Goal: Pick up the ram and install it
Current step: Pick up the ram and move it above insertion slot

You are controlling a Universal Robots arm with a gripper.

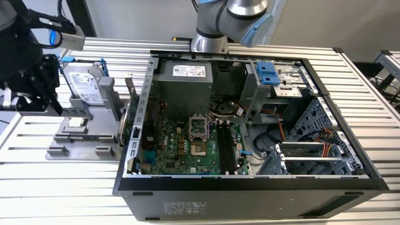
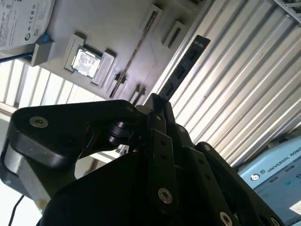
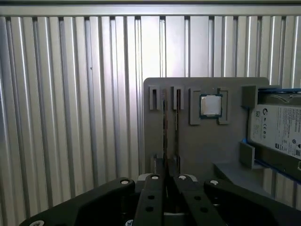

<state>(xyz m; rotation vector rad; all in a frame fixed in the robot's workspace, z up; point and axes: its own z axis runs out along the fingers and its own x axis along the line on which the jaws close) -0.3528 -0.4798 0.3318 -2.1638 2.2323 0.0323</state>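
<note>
In the second wrist view my gripper [image 2: 157,106] is shut on the ram [image 2: 186,63], a long dark strip that sticks out past the fingertips over the ribbed table. In the first wrist view the ram [image 3: 164,134] is a thin dark line edge-on between the fingers [image 3: 151,188], above the grey holder [image 3: 207,150]. In the exterior view the black gripper [image 1: 34,93] hangs at the far left, beside the holder [image 1: 81,140] and well away from the motherboard's black slots [image 1: 226,145].
The open computer case [image 1: 250,187] fills the middle of the ribbed metal table [image 1: 56,187]. On the holder lie a silver hard drive with blue rails [image 1: 84,82] and a small square processor chip [image 3: 210,105]. A second thin strip [image 2: 136,52] lies in a holder slot.
</note>
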